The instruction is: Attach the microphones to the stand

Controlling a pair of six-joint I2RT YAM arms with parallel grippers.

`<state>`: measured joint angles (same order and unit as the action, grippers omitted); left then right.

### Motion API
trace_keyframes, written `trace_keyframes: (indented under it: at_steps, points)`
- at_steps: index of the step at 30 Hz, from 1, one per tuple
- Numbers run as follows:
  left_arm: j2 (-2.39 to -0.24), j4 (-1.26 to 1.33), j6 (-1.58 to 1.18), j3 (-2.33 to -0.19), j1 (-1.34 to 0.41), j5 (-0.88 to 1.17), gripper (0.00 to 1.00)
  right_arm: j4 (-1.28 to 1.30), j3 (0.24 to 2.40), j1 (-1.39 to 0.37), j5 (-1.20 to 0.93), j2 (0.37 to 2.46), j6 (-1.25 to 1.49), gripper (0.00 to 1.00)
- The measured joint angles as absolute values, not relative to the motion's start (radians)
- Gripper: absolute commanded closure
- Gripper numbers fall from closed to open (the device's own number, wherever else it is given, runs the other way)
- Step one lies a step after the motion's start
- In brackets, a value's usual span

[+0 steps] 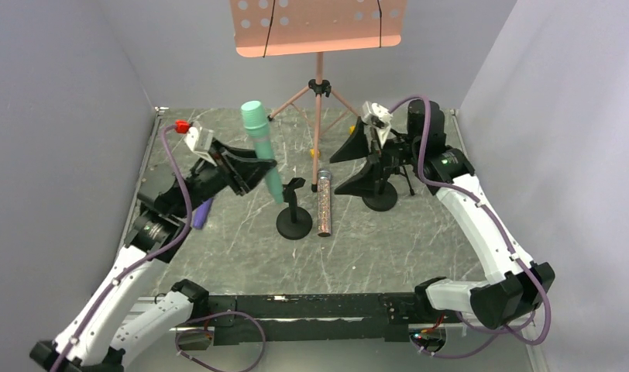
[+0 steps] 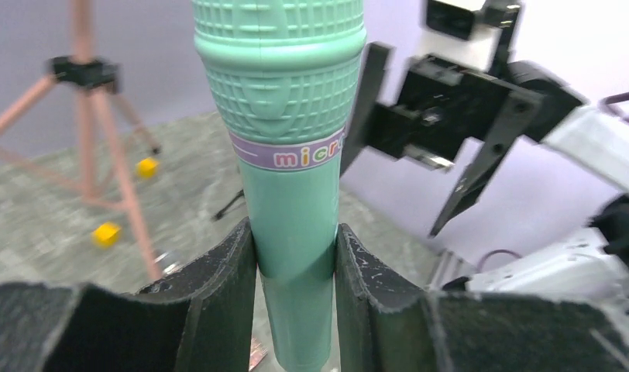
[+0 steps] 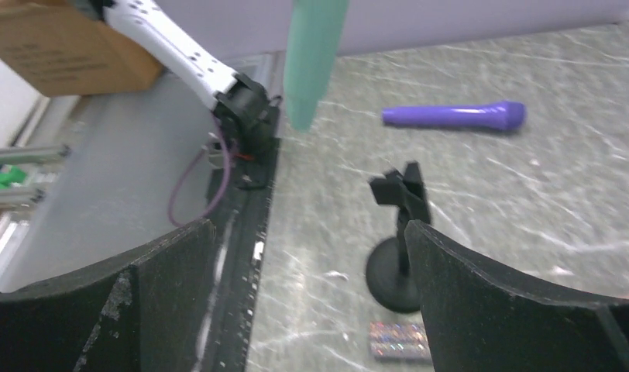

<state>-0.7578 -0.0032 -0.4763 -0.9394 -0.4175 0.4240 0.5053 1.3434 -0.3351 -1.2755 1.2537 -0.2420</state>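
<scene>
My left gripper is shut on the mint-green microphone, holding it nearly upright with the head up. Its fingers clamp the handle from both sides. The handle's lower end hangs just left of the clip on a small black stand. The glittery microphone lies flat right of that stand. A purple microphone lies partly under my left arm and shows whole in the right wrist view. My right gripper stands open and empty, facing the stand.
A pink music stand on tripod legs stands at the back. A second black round base sits under my right gripper. Grey walls close in both sides. A cardboard box lies beyond the table's edge.
</scene>
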Motion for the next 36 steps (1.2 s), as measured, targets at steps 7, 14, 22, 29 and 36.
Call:
trace_keyframes:
  at_steps: [7,14,22,29,36]
  points:
    - [-0.929,0.261,-0.547,-0.974,-0.662,0.326,0.94,0.232,1.332,-0.425,-1.280,1.277,0.112,0.00]
    - [-1.081,0.386,-0.535,-1.038,-0.801,0.226,0.94,0.025,1.236,-0.425,-1.284,1.274,0.319,0.01]
    - [-1.148,0.423,-0.486,-1.085,-0.865,0.163,0.94,-0.076,1.174,-0.422,-1.284,1.272,0.422,0.13]
    - [-1.147,0.474,-0.464,-1.070,-0.875,0.125,0.94,-0.286,1.114,-0.393,-1.301,1.261,0.589,0.36]
    - [-1.145,0.511,-0.466,-1.036,-0.875,0.107,0.93,-0.392,1.104,-0.388,-1.323,1.262,0.673,0.53]
